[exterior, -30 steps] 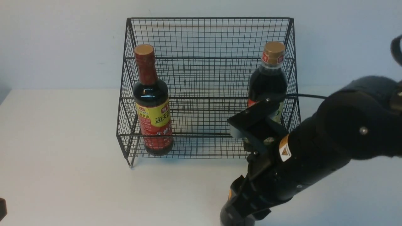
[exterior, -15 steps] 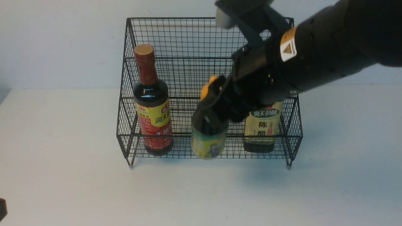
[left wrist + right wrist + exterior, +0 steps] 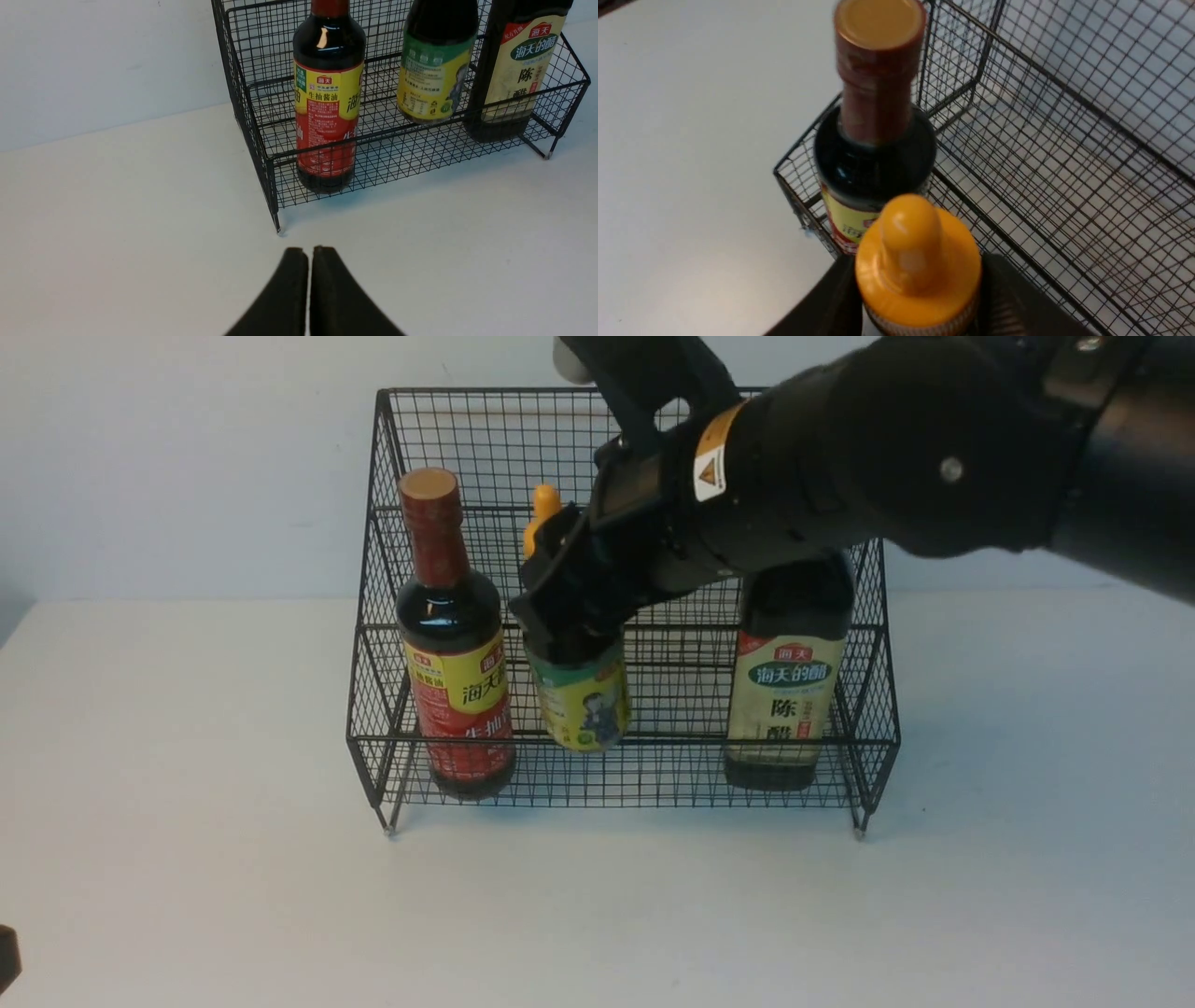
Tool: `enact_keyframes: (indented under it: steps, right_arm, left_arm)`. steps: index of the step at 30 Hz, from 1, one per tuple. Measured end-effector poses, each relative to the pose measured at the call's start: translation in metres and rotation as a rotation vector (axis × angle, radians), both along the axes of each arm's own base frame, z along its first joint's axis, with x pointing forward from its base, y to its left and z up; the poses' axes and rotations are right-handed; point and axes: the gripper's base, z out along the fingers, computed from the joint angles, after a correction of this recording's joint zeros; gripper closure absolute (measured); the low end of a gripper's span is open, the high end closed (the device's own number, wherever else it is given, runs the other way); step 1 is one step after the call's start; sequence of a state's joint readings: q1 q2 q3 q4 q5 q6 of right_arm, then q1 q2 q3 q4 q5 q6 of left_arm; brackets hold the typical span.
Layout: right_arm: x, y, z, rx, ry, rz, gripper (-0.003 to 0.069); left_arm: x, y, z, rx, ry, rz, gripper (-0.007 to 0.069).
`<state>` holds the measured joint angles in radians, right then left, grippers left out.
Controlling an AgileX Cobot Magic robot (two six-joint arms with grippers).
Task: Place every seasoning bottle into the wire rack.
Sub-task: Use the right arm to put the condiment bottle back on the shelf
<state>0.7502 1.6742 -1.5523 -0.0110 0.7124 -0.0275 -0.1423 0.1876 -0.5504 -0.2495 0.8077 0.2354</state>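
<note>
The black wire rack stands at the table's back. The tall round bottle with the red-yellow label stands in its lower tier at the left. The squarish cream-label bottle stands at the right. My right gripper is shut on the small bottle with the orange nozzle cap, holding it in the air over the lower tier, between the two tall bottles; its cap sits between my fingers. My left gripper is shut and empty above the table before the rack's left corner.
The white table spreads in front of and beside the rack. A pale wall stands behind the rack. The rack's upper tier holds nothing. My right arm reaches across the rack's right half.
My right gripper lifted the small bottle from the table's front, carried it up and leftward, and now holds it inside the rack, close to the red-yellow bottle. The left gripper stayed put.
</note>
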Motion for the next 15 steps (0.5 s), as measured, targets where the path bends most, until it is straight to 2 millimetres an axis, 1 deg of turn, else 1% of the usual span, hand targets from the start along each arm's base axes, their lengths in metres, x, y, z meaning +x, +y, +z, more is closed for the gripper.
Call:
enact_keyframes:
  steps: [4, 5, 7, 13, 15]
  right_arm:
    - [0.019, -0.007, -0.009, 0.004, 0.007, -0.054, 0.0361]
    - [0.02, -0.007, -0.01, 0.002, 0.008, -0.057, 0.0361]
    - [0.033, -0.012, -0.023, -0.014, 0.037, -0.092, 0.0361]
    - [0.047, -0.011, -0.05, -0.05, 0.112, -0.13, 0.0361]
    - [0.049, -0.01, -0.055, -0.059, 0.123, -0.131, 0.0361]
  left_arm:
    - [0.0, 0.0, 0.0, 0.0, 0.0, 0.0, 0.0629]
    - [0.0, 0.0, 0.0, 0.0, 0.0, 0.0, 0.0629]
    - [0.0, 0.0, 0.0, 0.0, 0.0, 0.0, 0.0629]
    - [0.0, 0.0, 0.0, 0.001, 0.0, 0.0, 0.0629]
    - [0.0, 0.0, 0.0, 0.001, 0.0, 0.0, 0.0629]
